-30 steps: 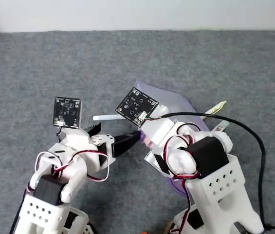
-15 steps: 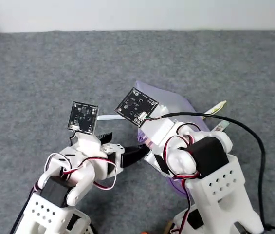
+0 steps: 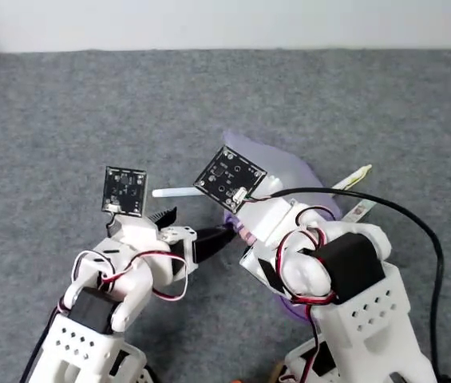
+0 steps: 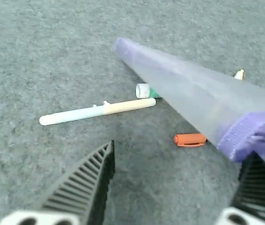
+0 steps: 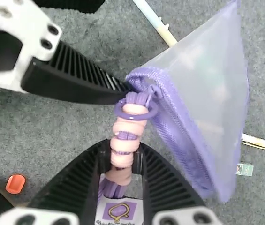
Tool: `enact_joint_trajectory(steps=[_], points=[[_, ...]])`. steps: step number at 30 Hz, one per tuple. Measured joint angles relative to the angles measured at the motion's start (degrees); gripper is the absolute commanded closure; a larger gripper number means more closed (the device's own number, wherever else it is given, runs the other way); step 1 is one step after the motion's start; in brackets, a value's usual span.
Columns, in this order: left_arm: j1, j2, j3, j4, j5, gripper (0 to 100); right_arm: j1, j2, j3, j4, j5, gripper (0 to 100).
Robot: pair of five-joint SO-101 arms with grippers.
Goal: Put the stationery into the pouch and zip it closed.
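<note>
A translucent purple pouch (image 5: 202,93) is lifted at one end. My right gripper (image 5: 123,157) is shut on its pink and purple zip pull (image 5: 128,123). My left gripper (image 4: 179,154) stands open beside that end of the pouch (image 4: 193,93); one black finger (image 5: 71,77) touches the zipper end, the other finger (image 4: 87,185) is apart over carpet. On the carpet lie a white pen (image 4: 99,111), an orange cap (image 4: 190,139) and a green-and-white item (image 4: 144,90) half under the pouch. In the high view the pouch (image 3: 293,171) lies under the right arm, with the white pen (image 3: 173,192) beside it.
Grey carpet (image 3: 65,112) covers the table. One more pen sticks out past the pouch's far side. A small tag-like item (image 5: 245,168) lies near one pen (image 5: 259,140). A black cable (image 3: 417,231) loops around the right arm.
My left arm swung toward the pouch, then eased back a little, its finger now at the zipper end. The right arm shifted slightly, still holding the zip pull.
</note>
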State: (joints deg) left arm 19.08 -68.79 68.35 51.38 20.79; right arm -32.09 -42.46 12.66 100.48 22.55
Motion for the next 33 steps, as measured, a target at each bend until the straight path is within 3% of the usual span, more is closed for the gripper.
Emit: enact_joint_trajectory(steps=[16,22,33], points=[[-0.3,0.1,-2.7,-1.4,-0.1,60,-1.5,-0.9,2.9,0.0,0.0,99.1],[2.2,0.1,-5.9,1.5,0.4,60,-2.4,-0.8,3.3,0.0,0.1,99.1],[3.3,-0.4,-2.0,1.6,0.5,60,-2.5,-0.8,3.3,0.1,0.1,99.1]])
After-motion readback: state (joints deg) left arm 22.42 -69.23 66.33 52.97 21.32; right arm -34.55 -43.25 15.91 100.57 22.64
